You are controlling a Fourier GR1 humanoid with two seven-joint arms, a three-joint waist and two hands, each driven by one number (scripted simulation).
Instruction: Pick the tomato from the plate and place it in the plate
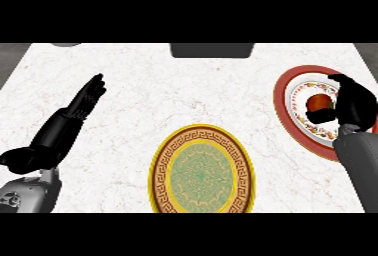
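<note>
White marble surface (184, 85) fills nearly whole view, faint brown-grey veining throughout. Dark grey floor strip at top left corner (13, 52) and top right corner (368, 49), beyond surface edges. Dark grey boxy object (212, 50) at far edge, centre, cut off by frame; can't tell what it is. Small grey rounded shape (66, 44) at far edge, left, mostly cropped. Lighting even, flat, no hard shadows. No walls or windows visible.

Two round plates on the white marble counter (184, 90): one gold-rimmed green patterned plate (201, 170), one red-rimmed floral plate (289, 107). One red tomato (318, 102) (partly hidden). Two black hands.
</note>
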